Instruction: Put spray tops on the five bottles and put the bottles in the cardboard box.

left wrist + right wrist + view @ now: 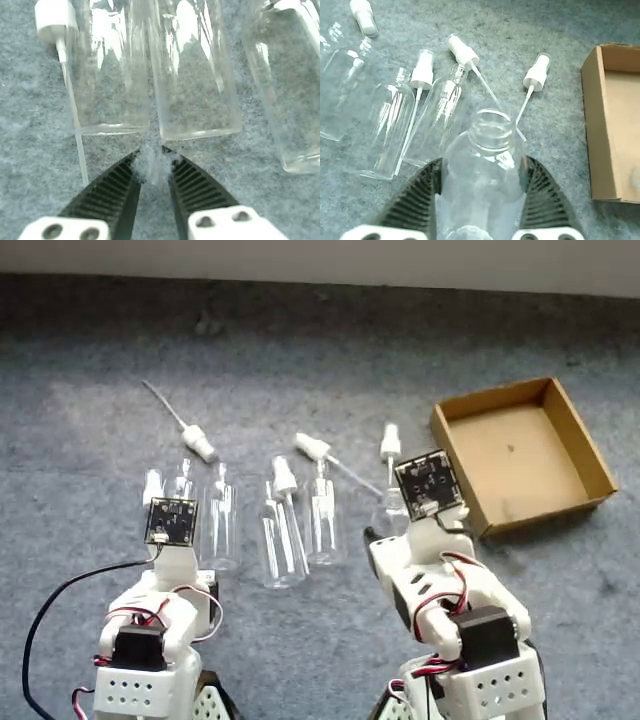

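Right gripper (482, 167): my fingers are clamped on either side of a clear bottle (487, 145), neck open and uncapped. Its lower body is cut off at the frame edge. From above, my wrist camera board hides most of it.

Left gripper (151, 157): fingers parted a sliver, gripping nothing. Tips sit just short of the bases of two lying bottles (112, 75); their necks run out of frame. A loose spray top (52, 22) lies just beside them, its tube trailing.

Cardboard box (510, 455): 2 o'clock from my right gripper, open side up, brown floor showing, on grey carpet (300, 350).
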Available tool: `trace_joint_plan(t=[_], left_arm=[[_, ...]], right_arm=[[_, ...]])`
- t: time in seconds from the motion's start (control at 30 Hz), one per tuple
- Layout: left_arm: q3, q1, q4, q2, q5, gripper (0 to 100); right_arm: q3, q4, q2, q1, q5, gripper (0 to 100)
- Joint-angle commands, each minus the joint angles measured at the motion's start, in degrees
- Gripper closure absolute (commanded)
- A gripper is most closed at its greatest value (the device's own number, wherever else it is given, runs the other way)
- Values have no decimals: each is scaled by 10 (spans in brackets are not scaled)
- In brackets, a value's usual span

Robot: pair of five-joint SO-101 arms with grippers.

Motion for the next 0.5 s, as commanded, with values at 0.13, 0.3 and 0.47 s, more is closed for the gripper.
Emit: trace_joint_plan(t=[0.13, 0.3, 0.47], left_arm=[[13, 7, 2, 0, -3, 992], [11, -13, 0, -2, -6, 989], [-6, -138, -54, -3, -179, 989]], right_arm=[[69, -98, -16, 0, 12, 961], [116, -136, -16, 0, 9, 961], [124, -139, -16, 22, -67, 961]])
